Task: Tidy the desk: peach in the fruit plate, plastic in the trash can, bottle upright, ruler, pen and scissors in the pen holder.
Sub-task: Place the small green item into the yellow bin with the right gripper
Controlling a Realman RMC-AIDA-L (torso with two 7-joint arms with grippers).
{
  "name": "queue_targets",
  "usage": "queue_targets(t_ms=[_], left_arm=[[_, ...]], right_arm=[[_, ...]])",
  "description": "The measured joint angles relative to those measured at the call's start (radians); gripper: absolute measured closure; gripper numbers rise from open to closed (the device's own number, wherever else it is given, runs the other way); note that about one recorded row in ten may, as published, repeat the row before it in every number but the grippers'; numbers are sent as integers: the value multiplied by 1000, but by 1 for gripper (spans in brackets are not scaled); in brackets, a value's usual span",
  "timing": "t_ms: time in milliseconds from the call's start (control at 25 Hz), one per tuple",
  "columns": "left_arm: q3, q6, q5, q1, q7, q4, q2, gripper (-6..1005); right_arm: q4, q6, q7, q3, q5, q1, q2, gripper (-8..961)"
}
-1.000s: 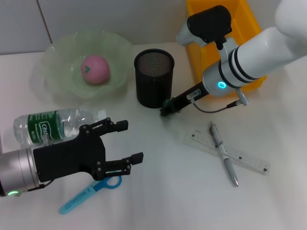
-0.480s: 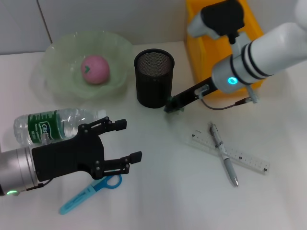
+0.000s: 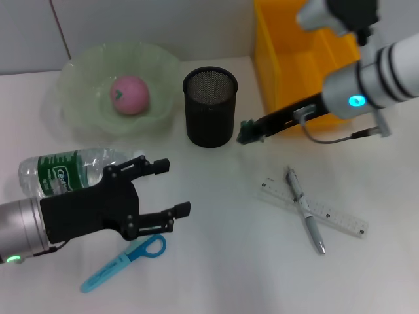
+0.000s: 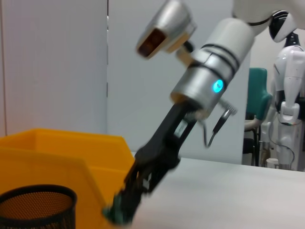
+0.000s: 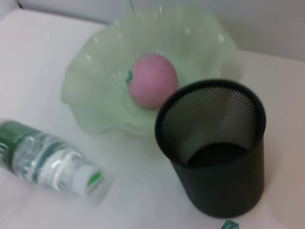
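white desk (image 3: 216, 261) | grey wall panels (image 4: 52, 62) | parked white humanoid (image 4: 288, 90)

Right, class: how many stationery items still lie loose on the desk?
3: ruler and pen crossed at right; blue scissors at front left, partly under the left gripper.

The right tool (image 3: 247, 131) has swung away from the base of the pen holder (image 3: 209, 106), moving toward the yellow trash can (image 3: 288, 59); its tip, which earlier sat low beside the holder, now lies between holder and can, and the arm has pulled back toward the far right. The left tool (image 3: 165, 188) has shifted slightly nearer the bottle (image 3: 65, 171).
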Motion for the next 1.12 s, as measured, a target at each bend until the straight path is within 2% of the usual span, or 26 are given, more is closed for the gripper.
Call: queue_targets(t_ms=[80,120,200,240,320,360,520,760,880,920,1040,1120], left_arm=[[-11,-1,1,-2,0,0,0,145],[-12,-1,1,-3,0,0,0,145],[-13,-1,1,-5,0,0,0,145],[-14,-2,1,-6,0,1,0,145],[-16,-2,1,-7,0,1,-1,146],[-16,-2,1,-7,0,1,-1,146],[-18,-2,2,-10,0,2,-4,147],[-19,-3,3,-10,0,2,-6,148],[-19,-5,3,-10,0,2,-8,148],[-19,-5,1,-10,0,2,-8,148],[-19,-5,-2,-10,0,2,-8,149],[-22,-5,-4,-8,0,1,-9,149]], right_arm=[[-86,-35,5,21,9,-34,-1,619],[-182,-72,11,61,7,-70,-1,642],[-242,-93,11,107,5,-96,-2,663],[-242,-93,11,107,5,-96,-2,662],[-300,-107,5,203,4,-119,-3,661],[-300,-107,5,203,4,-119,-3,660],[-319,-90,-53,342,3,-126,-9,657],[-246,13,-129,378,3,-114,-18,652],[-134,95,-176,371,-4,-84,-28,649],[-46,145,-191,368,-18,-53,-39,648],[1,180,-206,368,-29,-36,-46,646],[10,195,-229,370,-30,-30,-46,583]])
